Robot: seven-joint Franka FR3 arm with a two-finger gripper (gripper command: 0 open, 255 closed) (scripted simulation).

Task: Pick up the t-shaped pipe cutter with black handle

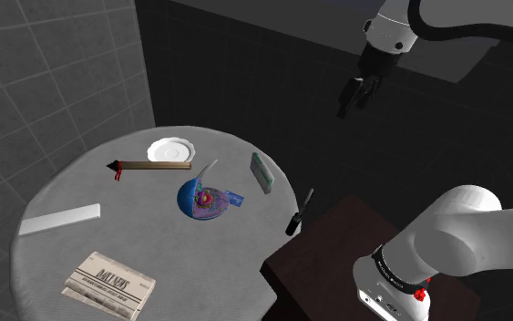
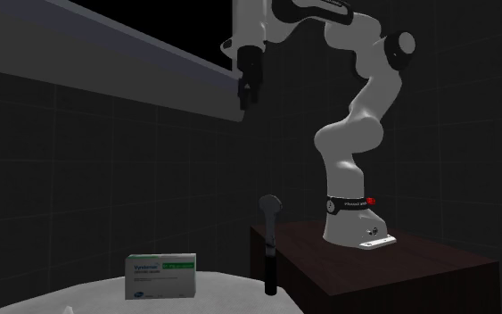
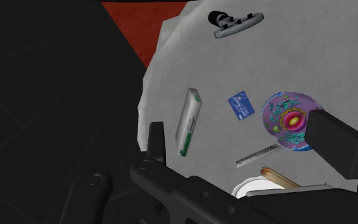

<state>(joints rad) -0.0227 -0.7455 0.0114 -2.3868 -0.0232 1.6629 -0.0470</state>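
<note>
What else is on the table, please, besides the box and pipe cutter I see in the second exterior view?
Observer: A blue bowl holding a colourful model sits mid-way across the round table, left of the green-and-white box in the shoulder view.
Operator: Does the pipe cutter's head show better elsewhere?
Observer: Yes, the wrist view shows the pipe cutter has a grey crossbar on its black handle.
Operator: Is the pincer open?
Observer: Yes, the pincer is open; in the wrist view its fingers stand apart, holding nothing.
</note>
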